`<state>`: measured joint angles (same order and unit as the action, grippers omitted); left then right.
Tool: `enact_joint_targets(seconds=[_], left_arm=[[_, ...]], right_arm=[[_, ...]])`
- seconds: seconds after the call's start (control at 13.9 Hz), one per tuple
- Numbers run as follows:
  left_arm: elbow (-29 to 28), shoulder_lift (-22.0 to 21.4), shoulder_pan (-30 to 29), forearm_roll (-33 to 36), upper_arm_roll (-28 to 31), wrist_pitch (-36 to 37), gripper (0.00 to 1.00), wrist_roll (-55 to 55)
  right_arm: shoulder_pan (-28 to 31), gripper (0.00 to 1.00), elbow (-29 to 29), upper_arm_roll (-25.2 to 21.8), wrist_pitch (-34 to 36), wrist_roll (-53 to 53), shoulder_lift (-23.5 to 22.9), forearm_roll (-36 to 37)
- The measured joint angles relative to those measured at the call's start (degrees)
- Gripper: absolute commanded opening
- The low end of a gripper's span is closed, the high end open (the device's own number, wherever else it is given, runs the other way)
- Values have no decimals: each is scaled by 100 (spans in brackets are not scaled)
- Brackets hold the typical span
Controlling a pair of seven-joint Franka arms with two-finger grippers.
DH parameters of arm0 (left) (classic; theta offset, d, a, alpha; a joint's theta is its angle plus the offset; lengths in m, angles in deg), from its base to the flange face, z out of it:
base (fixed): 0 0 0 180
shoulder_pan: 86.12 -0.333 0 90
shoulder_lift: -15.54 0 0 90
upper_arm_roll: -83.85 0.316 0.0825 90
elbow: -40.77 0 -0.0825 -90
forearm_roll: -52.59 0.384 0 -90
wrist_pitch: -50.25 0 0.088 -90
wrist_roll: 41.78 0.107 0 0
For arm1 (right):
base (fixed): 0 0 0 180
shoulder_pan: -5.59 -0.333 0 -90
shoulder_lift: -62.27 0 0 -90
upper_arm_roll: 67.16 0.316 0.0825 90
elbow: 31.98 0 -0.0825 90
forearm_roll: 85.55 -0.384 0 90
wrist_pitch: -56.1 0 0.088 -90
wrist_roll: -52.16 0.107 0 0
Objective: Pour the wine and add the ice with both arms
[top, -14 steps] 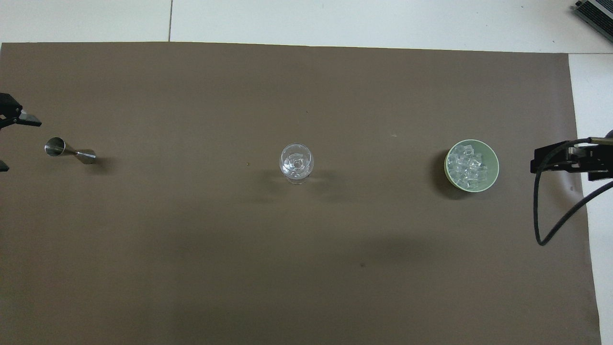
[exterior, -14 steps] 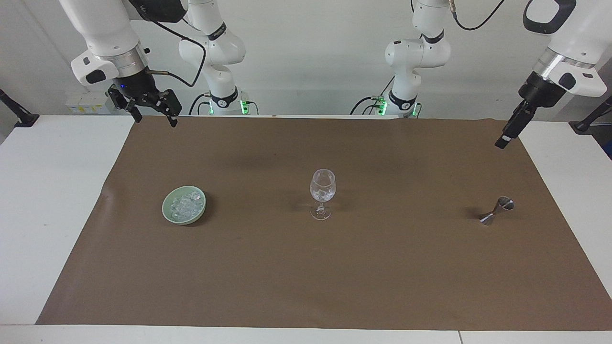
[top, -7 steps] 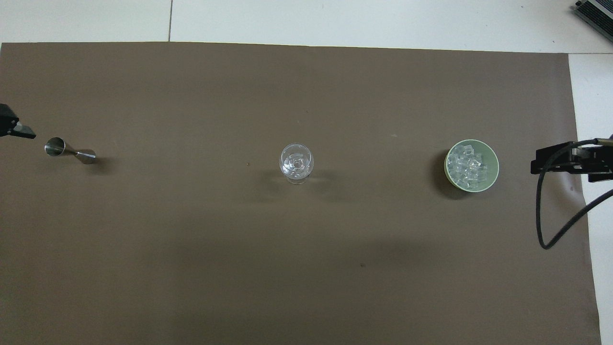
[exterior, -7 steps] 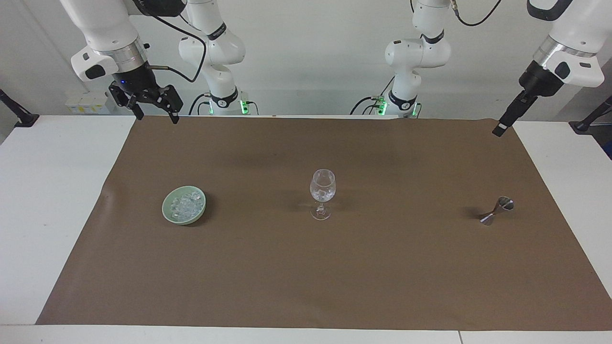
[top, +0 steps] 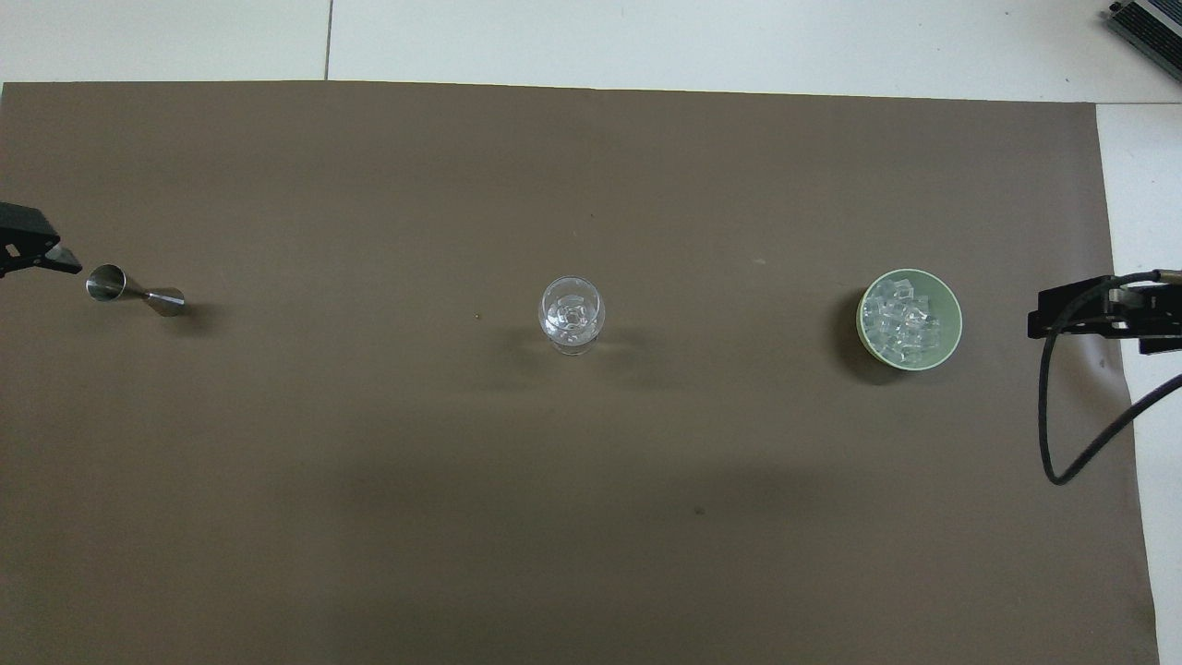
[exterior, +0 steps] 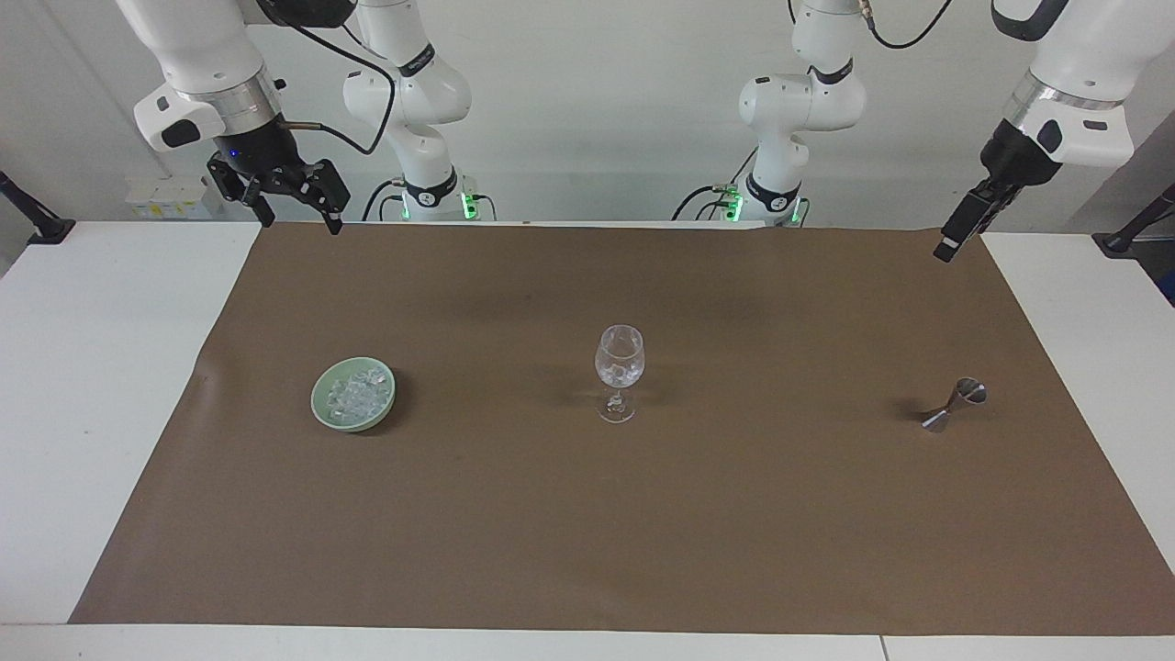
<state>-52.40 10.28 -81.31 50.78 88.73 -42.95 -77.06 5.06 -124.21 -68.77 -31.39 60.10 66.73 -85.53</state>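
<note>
small clear glassy ice (exterior: 360,393) cubes fill a pale green bowl (exterior: 323,412) on the brown-covered surface (exterior: 587,514), toward the right arm's end; a few sit in the wine glass (exterior: 620,370) mid-surface. right pincer (exterior: 292,207) hangs released, empty; left pincer (exterior: 951,241), cannot tell.

A white table (exterior: 101,386) fills the scene, its top made of panels whose seams show as thin lines at the edge farthest from the robots. A brown paper sheet (exterior: 643,514) covers most of it (slightly creased along the border at the right arm's end). A plain pale wall (exterior: 597,110) rises at the table's edge, evenly lit. Black clamp stands (exterior: 32,216) sit at both ends.
</note>
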Motion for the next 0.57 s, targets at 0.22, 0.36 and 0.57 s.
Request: enact_joint_targets(seconds=[0.22, 0.36, 0.57], left_arm=[[3, 0, 0, 128, 0, 0, 100, 16], [3, 0, 0, 146, 0, 0, 100, 34], [6, 64, -1, 154, 0, 17, 100, 75]], right_arm=[[0, 100, 0, 0, 3, 0, 1, 0], [0, 100, 0, 0, 8, 0, 1, 0], [-1, 100, 0, 21, 12, 0, 1, 0]])
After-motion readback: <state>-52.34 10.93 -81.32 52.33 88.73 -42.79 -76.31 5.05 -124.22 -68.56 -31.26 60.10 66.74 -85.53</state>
